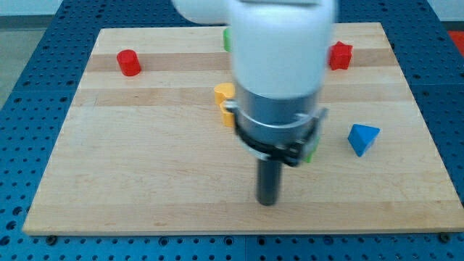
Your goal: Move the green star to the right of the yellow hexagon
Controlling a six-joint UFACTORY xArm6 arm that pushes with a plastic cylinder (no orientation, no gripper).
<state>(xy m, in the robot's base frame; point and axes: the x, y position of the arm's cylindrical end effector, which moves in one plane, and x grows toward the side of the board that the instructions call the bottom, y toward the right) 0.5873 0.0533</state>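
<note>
Bring my tip (pixel 267 202) behind the green block (pixel 312 151) (mostly hidden; no claw fitted, so no grip state) and push it slowly past the yellow block (pixel 224 96).

My tip (pixel 268 202) rests on the surface (pixel 145 181). The yellow block (pixel 224 95) lies up-left of it, the blue block (pixel 362 138) up-right, and the red cylinder (pixel 129 62) far up-left, with another red block (pixel 341 55) far up-right.
</note>
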